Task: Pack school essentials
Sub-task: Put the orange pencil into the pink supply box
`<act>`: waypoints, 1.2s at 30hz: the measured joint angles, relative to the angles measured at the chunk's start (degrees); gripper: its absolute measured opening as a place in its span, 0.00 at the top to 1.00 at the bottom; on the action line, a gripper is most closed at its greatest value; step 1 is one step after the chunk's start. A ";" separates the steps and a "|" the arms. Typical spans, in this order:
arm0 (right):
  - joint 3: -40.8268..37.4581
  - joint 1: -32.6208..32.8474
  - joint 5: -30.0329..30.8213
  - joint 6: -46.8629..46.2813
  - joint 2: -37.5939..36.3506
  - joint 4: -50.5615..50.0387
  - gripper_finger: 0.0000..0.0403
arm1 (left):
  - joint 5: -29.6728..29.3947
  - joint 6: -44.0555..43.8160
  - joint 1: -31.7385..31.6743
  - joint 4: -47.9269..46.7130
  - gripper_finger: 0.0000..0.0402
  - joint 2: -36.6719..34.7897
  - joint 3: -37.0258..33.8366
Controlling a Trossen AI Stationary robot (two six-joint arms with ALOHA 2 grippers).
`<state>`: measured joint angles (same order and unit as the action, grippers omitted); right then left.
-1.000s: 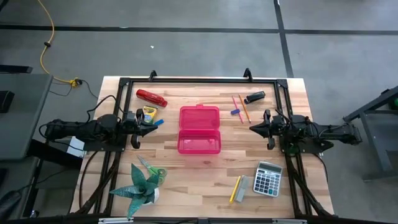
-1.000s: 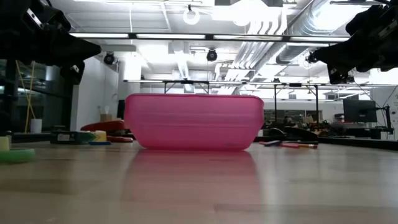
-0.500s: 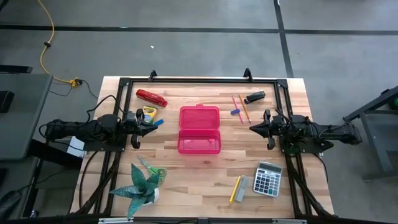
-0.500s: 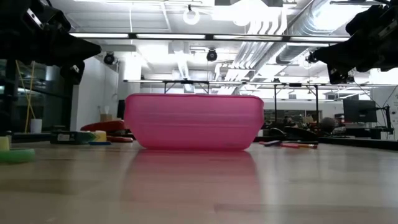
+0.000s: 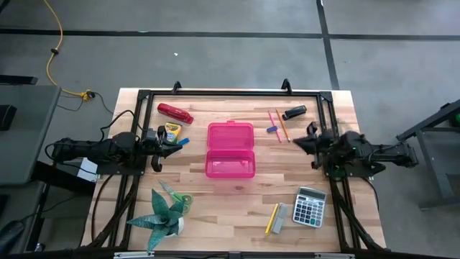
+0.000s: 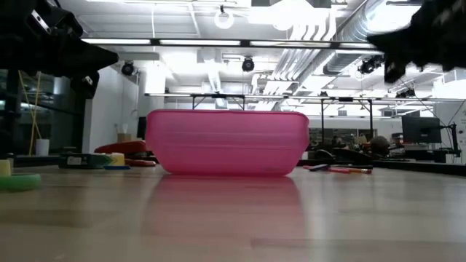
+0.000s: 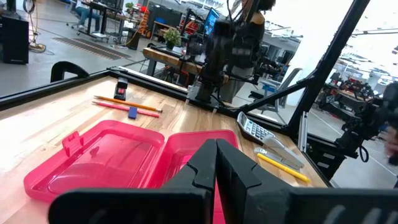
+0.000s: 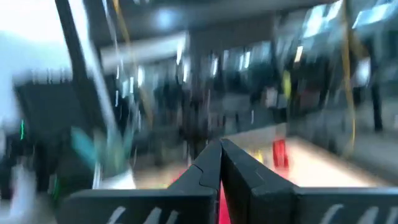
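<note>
An open pink hinged case (image 5: 230,150) lies at the table's middle, both halves up. A yellow-green crayon box (image 5: 171,131) sits at the far left, just beyond my left gripper (image 5: 180,146), which hovers shut and level. Pink and orange pencils (image 5: 277,124) with a tiny blue piece (image 5: 272,130) lie at the far right. A yellow pencil (image 5: 272,218) and a grey block (image 5: 280,217) lie near the front right. My right gripper (image 5: 297,143) hovers shut right of the case, tipped upward. In the wrist views both grippers (image 7: 216,148) (image 8: 219,148) hold nothing.
A red object (image 5: 175,112) and a black object (image 5: 293,112) lie near the far edge. A calculator (image 5: 310,206) sits at the front right. Green scissors (image 5: 176,194) and a spiky green plant (image 5: 162,216) are at the front left. A black frame (image 5: 230,93) borders the table.
My right gripper has tipped its fingers upward and risen a little, staying shut. The left arm and all the objects have kept still.
</note>
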<state>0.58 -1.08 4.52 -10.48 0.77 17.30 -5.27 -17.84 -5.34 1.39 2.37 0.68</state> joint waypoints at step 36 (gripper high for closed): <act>17.81 -0.04 20.66 12.35 23.82 17.55 1.00 | 1.51 -7.25 -10.13 -2.29 1.00 24.94 30.58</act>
<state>18.39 -1.13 25.18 1.87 24.59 34.84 -3.76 -25.09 -15.47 -0.90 27.31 31.26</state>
